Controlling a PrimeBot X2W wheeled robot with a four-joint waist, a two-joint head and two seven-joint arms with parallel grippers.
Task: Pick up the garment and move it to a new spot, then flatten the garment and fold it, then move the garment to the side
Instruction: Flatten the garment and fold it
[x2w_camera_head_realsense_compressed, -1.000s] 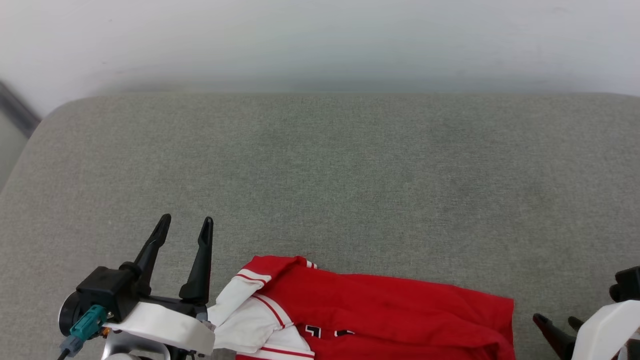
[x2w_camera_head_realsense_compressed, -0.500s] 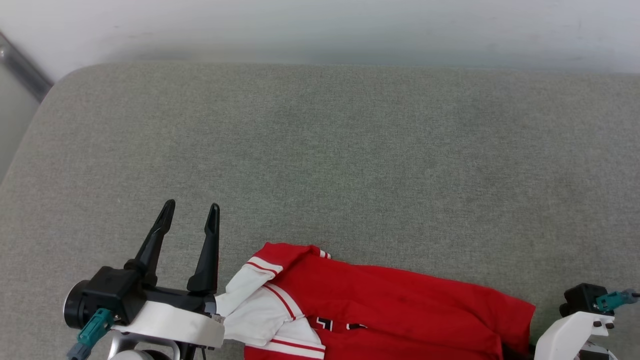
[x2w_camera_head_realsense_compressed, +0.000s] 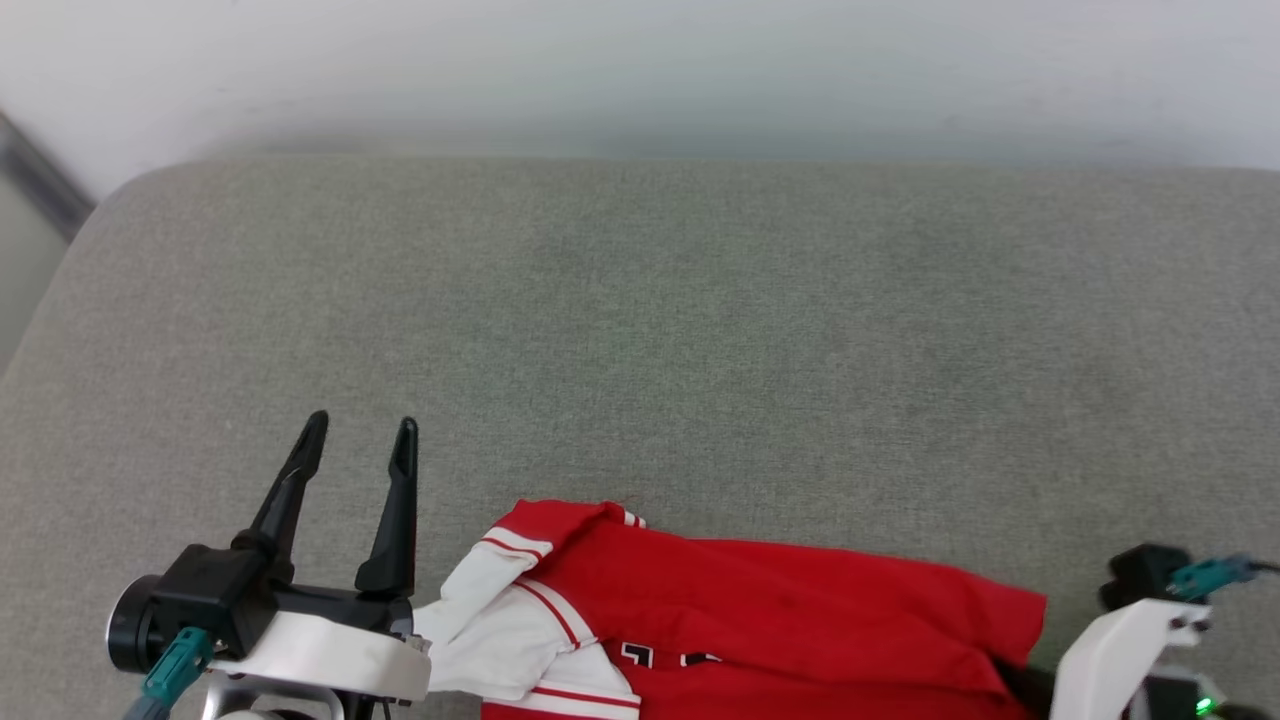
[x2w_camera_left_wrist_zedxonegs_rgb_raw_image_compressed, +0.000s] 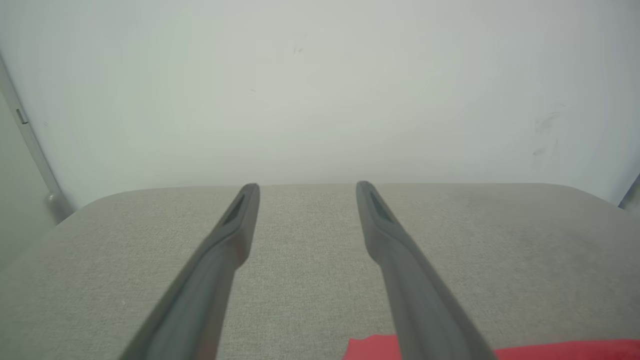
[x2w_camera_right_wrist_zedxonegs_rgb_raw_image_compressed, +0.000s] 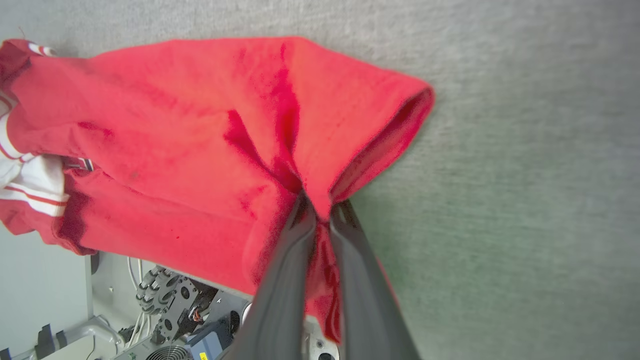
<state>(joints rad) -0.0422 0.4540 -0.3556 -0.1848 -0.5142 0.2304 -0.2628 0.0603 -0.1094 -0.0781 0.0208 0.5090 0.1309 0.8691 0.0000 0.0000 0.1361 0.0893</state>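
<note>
**Along the near edge of the tabletop (x2w_camera_head_realsense_compressed: 700, 330), a red garment (x2w_camera_head_realsense_compressed: 780, 610) in the right tool's (x2w_camera_right_wrist_zedxonegs_rgb_raw_image_compressed: 321, 206) pinch**

Behind the grey, cloth-covered tabletop stands a pale wall (x2w_camera_head_realsense_compressed: 640, 70). At the tabletop's near edge the garment lies crumpled crosswise between the two arms, its white sleeve (x2w_camera_head_realsense_compressed: 500, 640) with red stripes toward the robot's left and its plain red end toward the right. Black white-outlined lettering (x2w_camera_head_realsense_compressed: 660, 658) peeks out low on the cloth. The right tool's fingers are drawn almost together on a bunched fold at that red end, with cloth squeezed between them. The left tool (x2w_camera_head_realsense_compressed: 362, 420) sits just beside the white sleeve, its fingers spread wide and holding nothing
</note>
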